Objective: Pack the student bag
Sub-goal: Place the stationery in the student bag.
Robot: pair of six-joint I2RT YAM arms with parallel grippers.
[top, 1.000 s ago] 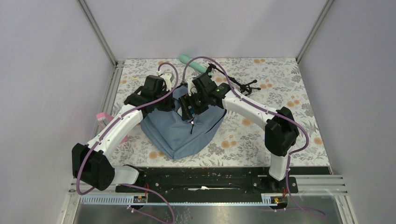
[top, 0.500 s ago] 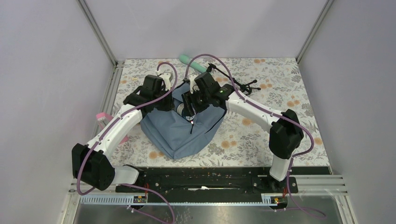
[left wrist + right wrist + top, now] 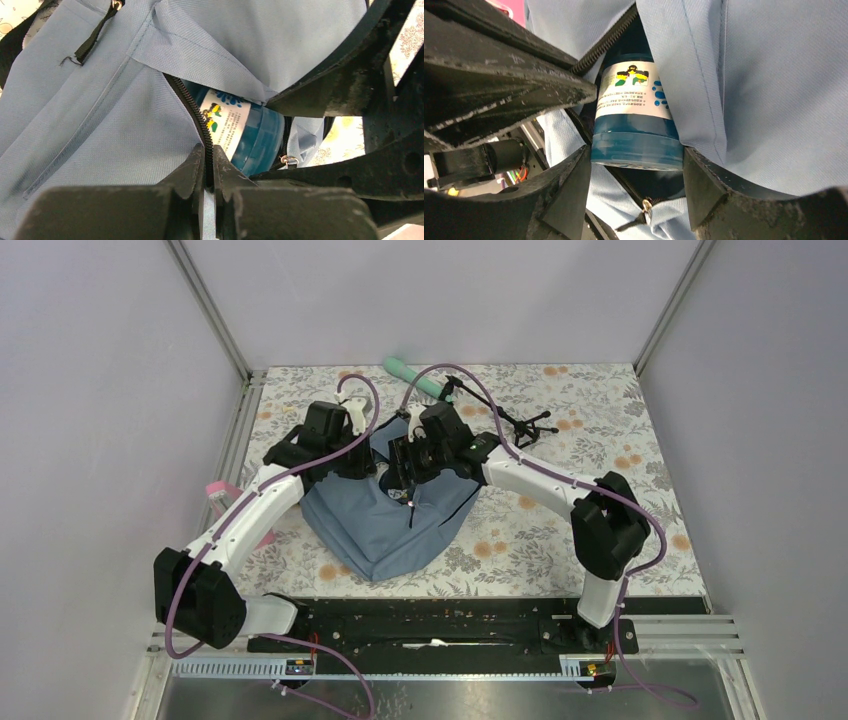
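Observation:
The slate-blue student bag (image 3: pixel 385 530) lies in the middle of the floral table. My left gripper (image 3: pixel 368 466) is at the bag's opening; in the left wrist view it (image 3: pixel 209 165) is shut on the dark zipper edge (image 3: pixel 192 107) and holds the mouth open. My right gripper (image 3: pixel 405 472) is over the opening. In the right wrist view it (image 3: pixel 636 152) is shut on the base of a blue bottle (image 3: pixel 634 125) with a white label. The bottle's far end is inside the bag. The bottle also shows in the left wrist view (image 3: pixel 240 130).
A teal cylinder (image 3: pixel 408 374) lies at the back of the table. A black tripod-like item (image 3: pixel 522 423) lies to the right behind the bag. A pink item (image 3: pixel 218 490) sits at the left edge. A brass zipper pull (image 3: pixel 645 205) hangs below the bottle.
My right gripper has shifted slightly back. The left gripper has kept its hold on the zipper edge.

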